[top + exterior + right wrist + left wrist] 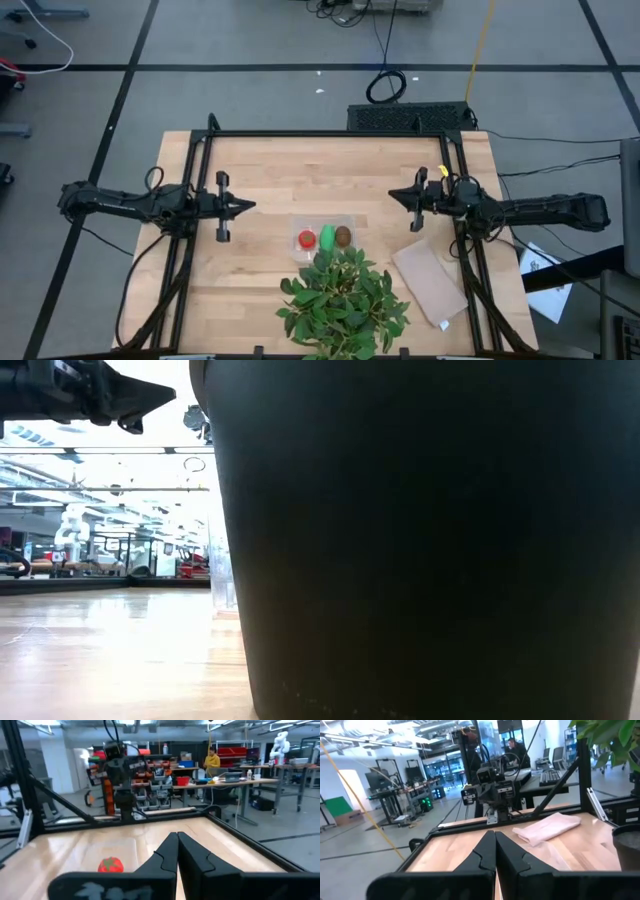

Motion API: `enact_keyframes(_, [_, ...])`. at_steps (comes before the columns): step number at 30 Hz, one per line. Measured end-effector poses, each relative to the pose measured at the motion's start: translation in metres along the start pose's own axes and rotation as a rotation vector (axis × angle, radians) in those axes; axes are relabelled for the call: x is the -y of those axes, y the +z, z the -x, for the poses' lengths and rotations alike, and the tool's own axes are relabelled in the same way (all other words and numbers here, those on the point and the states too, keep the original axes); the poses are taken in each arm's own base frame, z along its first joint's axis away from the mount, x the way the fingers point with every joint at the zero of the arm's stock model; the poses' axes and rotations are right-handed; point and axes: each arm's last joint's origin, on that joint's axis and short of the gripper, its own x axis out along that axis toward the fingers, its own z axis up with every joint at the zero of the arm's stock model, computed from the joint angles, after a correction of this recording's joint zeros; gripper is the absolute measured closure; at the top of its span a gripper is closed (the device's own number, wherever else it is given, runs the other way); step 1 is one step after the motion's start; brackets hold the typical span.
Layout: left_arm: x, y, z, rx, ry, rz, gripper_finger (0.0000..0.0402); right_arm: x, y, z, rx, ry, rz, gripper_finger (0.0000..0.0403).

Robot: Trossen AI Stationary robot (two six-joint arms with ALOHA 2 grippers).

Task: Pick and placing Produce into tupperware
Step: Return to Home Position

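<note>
Clear tupperware long axis left-right, produce in row inside; left tool, right tool clenched.

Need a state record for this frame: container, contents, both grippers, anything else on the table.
container: small clear rectangular plastic container, mid-table, next to the plant
contents: red round tomato with green top, bright green oblong piece, brown kiwi-like ball, in a row
produce outside container: none seen
left gripper: shut, holding nothing, apart from the container
right gripper: shut, holding nothing, apart from the container
other: large leafy green plant; flat tan rectangular sheet beside the plant
</note>
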Motion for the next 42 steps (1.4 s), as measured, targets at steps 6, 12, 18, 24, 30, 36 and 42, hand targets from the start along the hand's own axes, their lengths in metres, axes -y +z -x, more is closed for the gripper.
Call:
enact_keyframes(6, [-0.001, 0.001, 0.008, 0.033, 0.008, 0.005, 0.0401, 0.009, 0.004, 0.0, 0.032, -0.002, -0.03, 0.0403])
enact_keyframes(12, [-0.003, 0.001, 0.017, 0.032, 0.008, -0.004, 0.0401, 0.007, 0.005, 0.001, 0.038, 0.057, -0.036, 0.0403])
enact_keyframes(18, [-0.001, -0.001, 0.021, 0.025, -0.043, -0.003, 0.04, 0.0, 0.006, 0.003, 0.04, 0.193, -0.047, 0.0403])
enact_keyframes(24, [0.0, -0.006, 0.021, -0.024, -0.056, -0.03, 0.04, -0.012, 0.01, 0.006, 0.071, 0.305, -0.052, 0.0403])
enact_keyframes(30, [0.0, -0.005, 0.021, -0.017, -0.076, -0.031, 0.0399, -0.015, 0.016, 0.011, 0.123, 0.29, -0.021, 0.0403])
enact_keyframes(36, [0.0, -0.004, 0.022, -0.005, -0.085, -0.049, 0.0399, -0.015, 0.018, 0.016, 0.131, 0.281, -0.015, 0.0403])
enact_keyframes(42, [-0.001, -0.001, 0.026, 0.03, -0.083, -0.053, 0.0399, -0.014, 0.019, 0.02, 0.131, 0.281, -0.013, 0.0403])
